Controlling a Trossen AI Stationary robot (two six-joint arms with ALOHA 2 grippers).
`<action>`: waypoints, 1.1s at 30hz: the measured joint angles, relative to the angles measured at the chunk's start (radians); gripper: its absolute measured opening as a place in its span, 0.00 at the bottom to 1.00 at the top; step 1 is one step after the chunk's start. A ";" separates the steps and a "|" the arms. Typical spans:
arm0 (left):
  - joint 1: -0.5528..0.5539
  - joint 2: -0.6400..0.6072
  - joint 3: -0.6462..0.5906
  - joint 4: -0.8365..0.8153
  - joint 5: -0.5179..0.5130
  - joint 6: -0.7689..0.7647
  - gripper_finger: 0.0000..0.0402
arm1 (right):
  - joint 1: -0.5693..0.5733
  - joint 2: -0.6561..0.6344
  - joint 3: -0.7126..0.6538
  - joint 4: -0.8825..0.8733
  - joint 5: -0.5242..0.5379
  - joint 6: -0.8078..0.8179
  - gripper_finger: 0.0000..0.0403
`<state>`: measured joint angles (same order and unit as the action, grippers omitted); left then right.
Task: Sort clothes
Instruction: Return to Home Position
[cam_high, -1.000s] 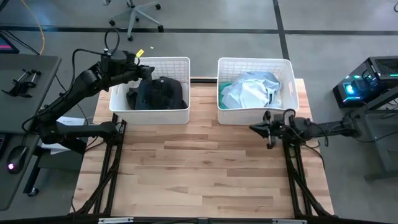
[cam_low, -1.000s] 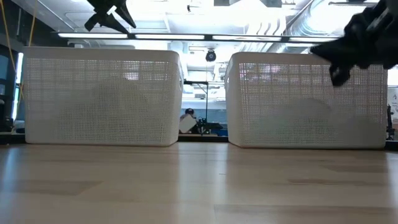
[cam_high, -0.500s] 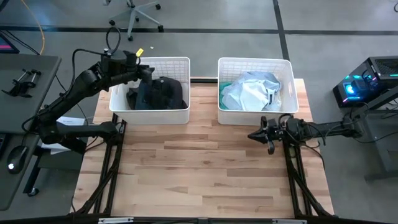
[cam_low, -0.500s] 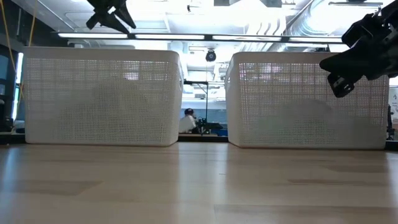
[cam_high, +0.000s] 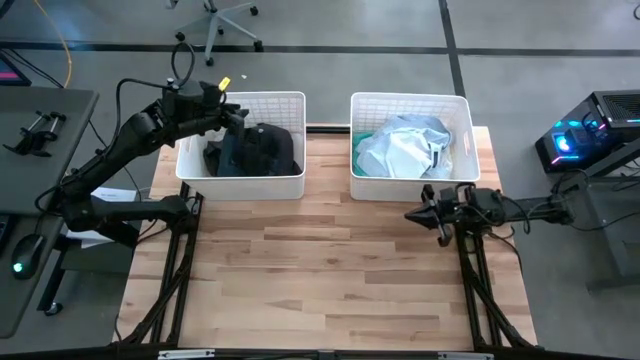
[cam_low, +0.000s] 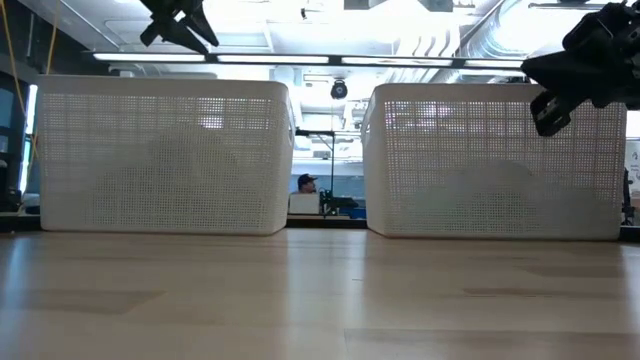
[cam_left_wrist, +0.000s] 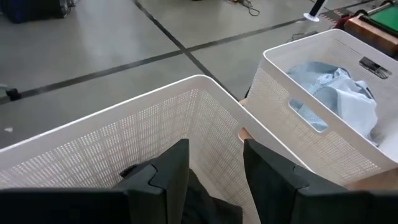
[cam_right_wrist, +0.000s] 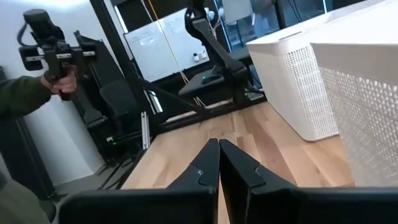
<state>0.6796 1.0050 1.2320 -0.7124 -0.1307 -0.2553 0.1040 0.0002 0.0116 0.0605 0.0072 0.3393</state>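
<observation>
Black clothes (cam_high: 255, 150): lying just below your left gripper's (cam_high: 240, 112) parted fingers.
Right gripper (cam_high: 411, 215): you're pressing its fingers together, pale clothes (cam_high: 400, 150) lying off beside them.

Clothes (cam_high: 400, 150) hidden behind basket walls (cam_low: 160, 160) in the low view, left gripper (cam_low: 178, 30) clipped by its top edge, person (cam_right_wrist: 25, 93) partly hidden.
</observation>
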 joint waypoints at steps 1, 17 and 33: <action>0.000 0.000 0.000 0.002 0.001 0.008 0.35 | 0.000 0.000 0.000 -0.004 0.001 0.000 0.00; -0.231 -0.279 -0.423 0.678 0.242 -0.131 0.34 | 0.000 0.013 0.000 -0.050 0.001 0.000 0.00; -0.527 -0.264 -0.504 0.808 0.147 -0.189 0.29 | 0.000 0.013 0.000 -0.051 0.001 0.000 0.00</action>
<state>0.1528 0.7407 0.7280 0.0955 0.0160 -0.4441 0.1043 0.0128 0.0116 0.0098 0.0078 0.3393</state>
